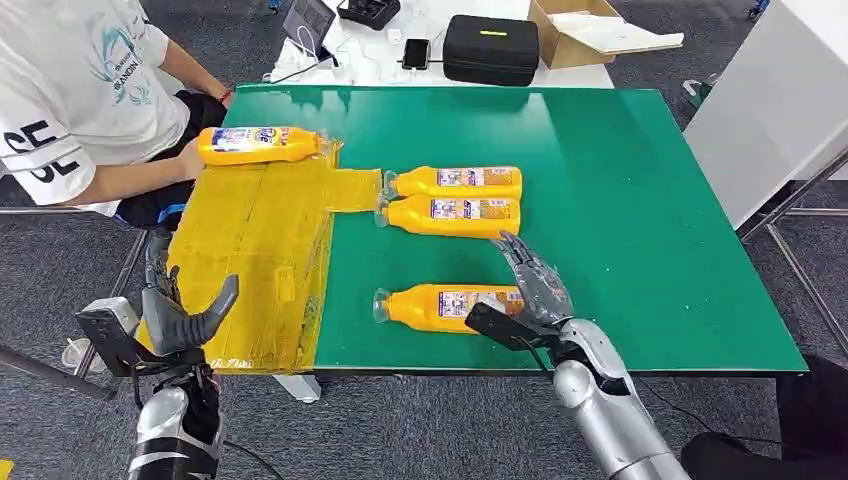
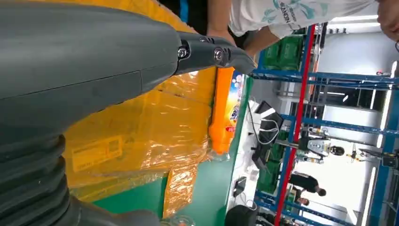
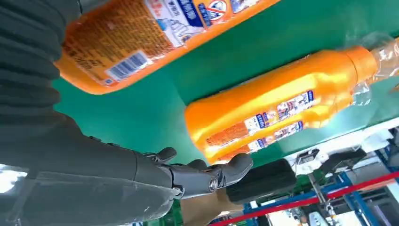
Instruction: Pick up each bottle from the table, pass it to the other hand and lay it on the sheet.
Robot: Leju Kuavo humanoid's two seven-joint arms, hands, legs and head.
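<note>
Presently, head view, left to right. Left robot hand (image 1: pixel 185 318) sits at about 8 o'clock, over the near left edge of the crinkled yellow plastic sheet (image 1: pixel 255 250); fingers spread wide, thumb raised, nothing in it. The sheet covers the left strip of the green tabletop (image 1: pixel 620 200).

One orange plastic bottle with a printed label (image 1: pixel 258 145) lies on its side at the sheet's far edge, about 11 o'clock. A person in a white T-shirt (image 1: pixel 70 90) sits at the tabletop's left side, one hand touching that bottle's base.

At centre, a pair of orange labelled bottles (image 1: pixel 450 200) lie side by side on the bare green, touching each other, caps toward the sheet, the caps just at the sheet's small right-hand flap.

At about 6 o'clock, a fourth orange labelled bottle (image 1: pixel 445 305) lies on its side on the green, cap pointing to the sheet. Right robot hand (image 1: pixel 528 295) is at its base end, fingers extended and apart, thumb low beside the base; no grasp closed on it.
</note>
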